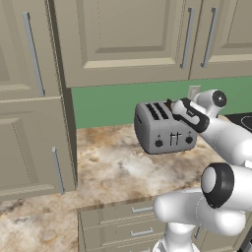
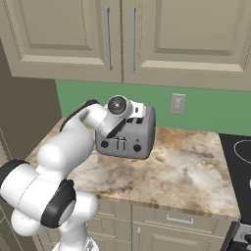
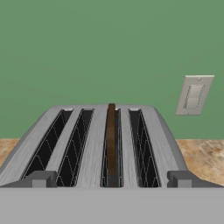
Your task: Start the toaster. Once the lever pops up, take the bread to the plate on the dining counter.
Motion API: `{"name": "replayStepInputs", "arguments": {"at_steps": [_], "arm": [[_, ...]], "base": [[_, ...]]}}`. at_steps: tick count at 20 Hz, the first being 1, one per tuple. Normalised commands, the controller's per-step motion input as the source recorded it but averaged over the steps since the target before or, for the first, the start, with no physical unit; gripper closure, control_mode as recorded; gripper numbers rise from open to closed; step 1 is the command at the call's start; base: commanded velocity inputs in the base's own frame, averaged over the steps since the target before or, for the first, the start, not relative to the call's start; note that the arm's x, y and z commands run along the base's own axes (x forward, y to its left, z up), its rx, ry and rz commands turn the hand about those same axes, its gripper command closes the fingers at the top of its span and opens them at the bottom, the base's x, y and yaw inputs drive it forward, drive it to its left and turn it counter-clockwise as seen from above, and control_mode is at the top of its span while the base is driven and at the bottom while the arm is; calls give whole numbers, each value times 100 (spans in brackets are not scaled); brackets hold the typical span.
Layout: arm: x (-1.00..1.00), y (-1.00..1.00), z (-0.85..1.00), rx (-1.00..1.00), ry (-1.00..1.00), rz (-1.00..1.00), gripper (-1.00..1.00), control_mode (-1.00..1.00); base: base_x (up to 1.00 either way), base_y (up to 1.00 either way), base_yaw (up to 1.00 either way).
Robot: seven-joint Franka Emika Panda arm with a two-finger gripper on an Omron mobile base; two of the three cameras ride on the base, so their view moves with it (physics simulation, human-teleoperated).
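Standing edge-up in the toaster (image 3: 94, 144), bread (image 3: 111, 140) lengthwise along its slot.

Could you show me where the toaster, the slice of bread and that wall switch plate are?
toaster (image 1: 165, 133): left base view, on its grey front face.
bread (image 3: 111, 140): hand view, on the brown slice's top edge, in the third slot from the left.
wall plate (image 3: 194, 95): hand view, on its middle.

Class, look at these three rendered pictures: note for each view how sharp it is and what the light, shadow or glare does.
Left base view: sharp, flat even light, the toaster throws only a faint shadow on the worktop. Right base view: equally crisp, a pale sheen on the stone, no glare. Hand view: no blur, the bread stands dark in its slot, the wall evenly lit.
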Motion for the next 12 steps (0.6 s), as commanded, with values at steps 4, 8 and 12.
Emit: {"name": "replayStepInputs", "arguments": {"at_steps": [4, 8, 12], "arm": [[0, 0, 0, 0, 0, 0, -100, -100], [0, 0, 0, 0, 0, 0, -100, -100], [0, 0, 0, 0, 0, 0, -100, -100]], "base": [[0, 0, 0], [0, 0, 0], [0, 0, 0]]}}
